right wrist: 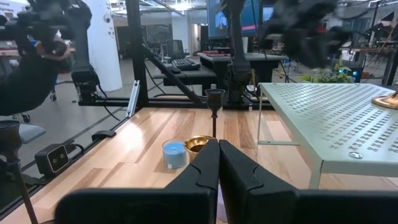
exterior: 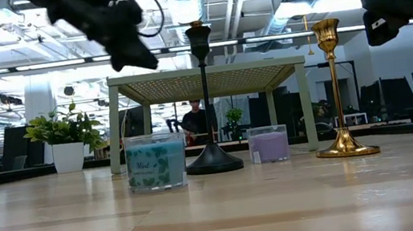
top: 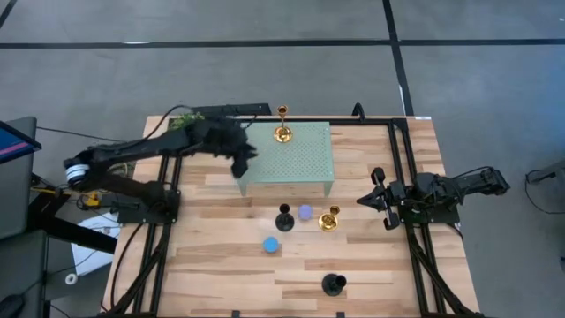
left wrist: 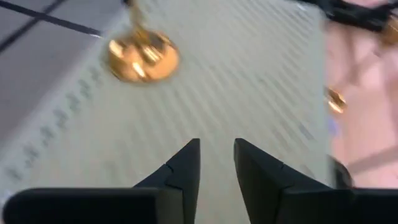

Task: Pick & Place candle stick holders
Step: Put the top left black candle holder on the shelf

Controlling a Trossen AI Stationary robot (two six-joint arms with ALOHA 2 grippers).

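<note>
Landmark: mint-green perforated stand (top: 290, 152), at the table's far-centre.

Status, L arm: my left gripper (top: 240, 162) hangs over the stand's left edge, above the deck. In the left wrist view its fingers (left wrist: 180, 177) stand a narrow gap apart w/ nothing between them, so empty, part-closed, not grasping. One gold holder (top: 282, 132) already stands upright on the stand's far edge, left of centre, just beyond the gripper and apart from it.

Status, R arm: my right gripper (top: 378, 198) waits off the stand's right-front corner, fingers pressed together, holding nothing.

Remaining holders and two candles, all on the table in front of the stand:
- black holder (top: 284, 219), just in front of the stand, near centre; upright, thin stem vertical.
- lilac candle in a glass jar, just beside the black holder, on its right.
- second gold holder (top: 328, 219), right of the lilac candle; upright, nearest the R gripper.
- blue candle in a glass jar, further fwd of the stand, left of the black holder.
- second black holder (top: 332, 283), well fwd of the stand, near the table's front edge.

Judgement: one of four placed. Key relation for the next pick: all targets lie toward the table front from the L gripper, long axes vertical, so approach should be side-on to the stem or top-down. The first black holder looks the L arm's closest. Risk: tall thin stems tip easily if nudged.
</note>
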